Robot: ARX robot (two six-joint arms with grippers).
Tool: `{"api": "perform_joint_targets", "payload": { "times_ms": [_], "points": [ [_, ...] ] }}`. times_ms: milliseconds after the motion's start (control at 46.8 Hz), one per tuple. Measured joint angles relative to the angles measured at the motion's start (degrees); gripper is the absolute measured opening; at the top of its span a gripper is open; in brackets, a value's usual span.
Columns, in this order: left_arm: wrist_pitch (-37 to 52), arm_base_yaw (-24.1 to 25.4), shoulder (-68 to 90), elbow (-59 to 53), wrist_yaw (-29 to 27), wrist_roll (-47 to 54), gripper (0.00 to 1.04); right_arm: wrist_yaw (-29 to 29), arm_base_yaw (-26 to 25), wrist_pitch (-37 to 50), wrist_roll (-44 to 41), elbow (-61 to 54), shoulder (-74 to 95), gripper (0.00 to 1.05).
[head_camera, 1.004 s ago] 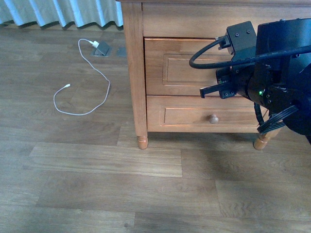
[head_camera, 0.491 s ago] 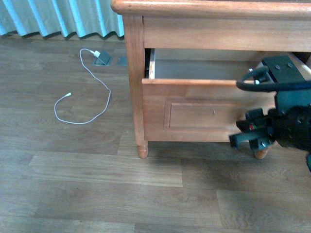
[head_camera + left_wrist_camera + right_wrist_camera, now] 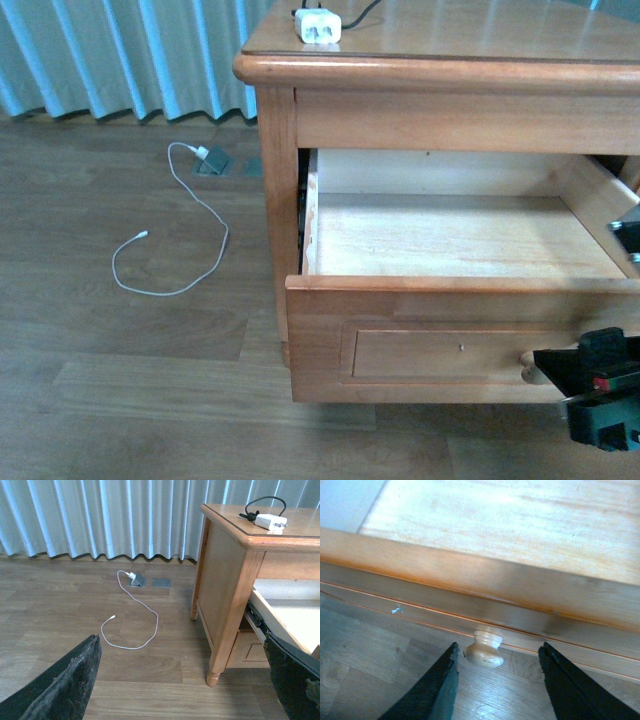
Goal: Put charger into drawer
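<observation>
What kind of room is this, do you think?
Probably a bedroom: a wooden nightstand with its drawer pulled open, a charger lying on top, and pale curtains hanging to a wood-plank floor.

The drawer goes from flush with the nightstand, through partly open, to drawn far out of it, exposing its light wood floor. The right gripper drops from the nightstand's upper front to the knob, fingers spread either side. The top of the nightstand, bearing the charger, enters the front view.
</observation>
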Motion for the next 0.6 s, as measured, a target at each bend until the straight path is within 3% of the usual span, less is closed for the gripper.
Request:
{"api": "perform_joint_targets", "payload": {
  "times_ms": [278,427,598],
  "points": [
    [0.0,0.0,0.0,0.0,0.0,0.0,0.99,-6.4,-3.8,-13.2,2.3,-2.2,-26.7,0.98],
    [0.0,0.0,0.0,0.0,0.0,0.0,0.99,-11.1,-7.8,-20.1,2.5,-2.8,-40.2,0.96],
    [0.0,0.0,0.0,0.0,0.0,0.0,0.99,-22.9,-18.8,-31.7,1.5,-5.4,-57.5,0.96]
  ]
}}
